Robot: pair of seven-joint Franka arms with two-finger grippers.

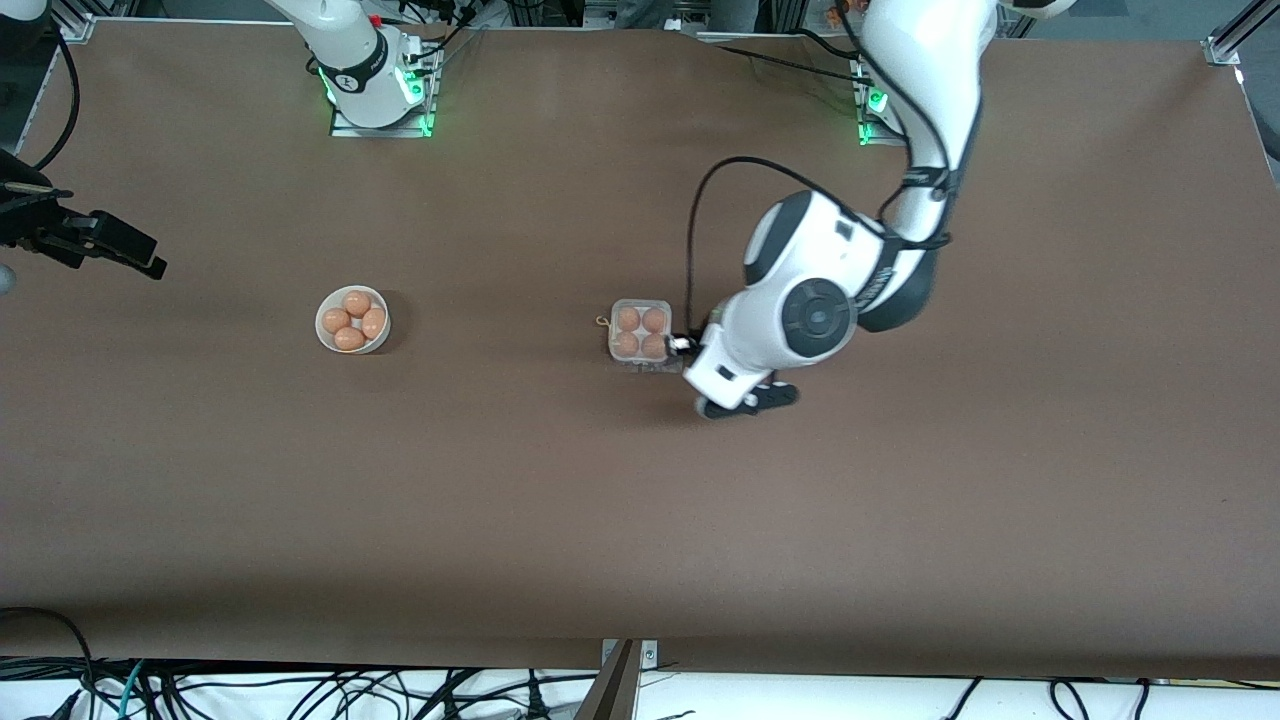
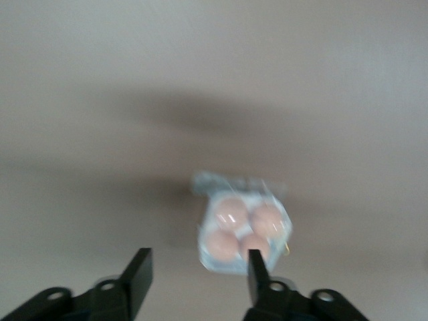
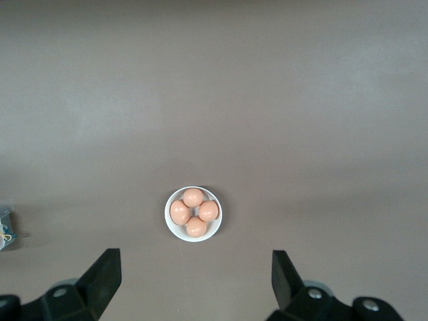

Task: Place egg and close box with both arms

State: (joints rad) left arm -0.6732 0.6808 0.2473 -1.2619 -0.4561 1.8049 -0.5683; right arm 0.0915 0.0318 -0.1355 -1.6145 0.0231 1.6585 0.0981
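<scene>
The clear box (image 1: 640, 335) lies mid-table with several brown eggs (image 1: 641, 332) filling its cells. Whether its clear lid is down I cannot tell. My left gripper (image 1: 748, 400) is well above the table just beside the box, toward the left arm's end. In the left wrist view it (image 2: 198, 261) is open with nothing between its fingers, and the box (image 2: 244, 231) sits just past one fingertip (image 2: 254, 261). My right gripper (image 1: 120, 248) waits high over the right arm's end of the table, open (image 3: 194, 257) and empty.
A round white bowl (image 1: 327, 338) holding several more brown eggs (image 1: 355, 319) stands toward the right arm's end; it also shows in the right wrist view, bowl (image 3: 168, 221). The left arm's black cable (image 1: 700, 215) loops above the box. Brown tabletop (image 1: 640, 520) spreads all around.
</scene>
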